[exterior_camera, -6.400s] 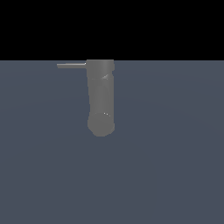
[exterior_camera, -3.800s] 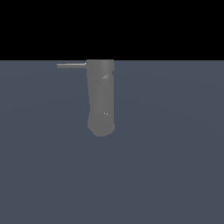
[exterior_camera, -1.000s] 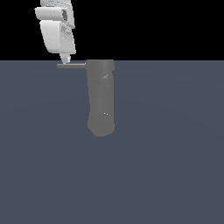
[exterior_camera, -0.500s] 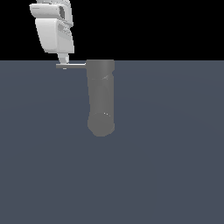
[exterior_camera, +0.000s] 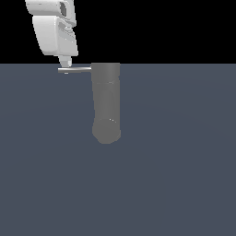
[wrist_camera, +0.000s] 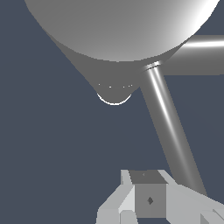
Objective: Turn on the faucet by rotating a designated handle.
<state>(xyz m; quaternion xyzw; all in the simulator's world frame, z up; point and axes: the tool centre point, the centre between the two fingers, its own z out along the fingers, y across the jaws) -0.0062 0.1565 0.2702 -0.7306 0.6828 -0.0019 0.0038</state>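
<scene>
- Grey and matte, the faucet [exterior_camera: 106, 103] looks like a rigid thick column; treat it as fixed, not something you lift.
- Your real target is the handle [exterior_camera: 78, 69], a thin, round, light-grey bar. Judge it stiff and light, probably smooth enough to slip under a glancing push.
- You'll find it at the column's flat end, jutting toward the exterior view's left; the column's rounded end is at the opposite end, lower in that view.
- Its long axis runs level across the exterior view, at a right angle to the column's long axis.
- Take it near the free tip, where leverage for rotating is likely best.
- Your gripper [exterior_camera: 66, 68] sits right at that outer tip, apparently touching it or just beside it.
- Whether the jaws are spread or closed, you cannot tell: the exterior view shows only one narrow tip, and the wrist view shows the fingers [wrist_camera: 131, 201] beside the bar [wrist_camera: 168, 127] without a clear gap.
</scene>
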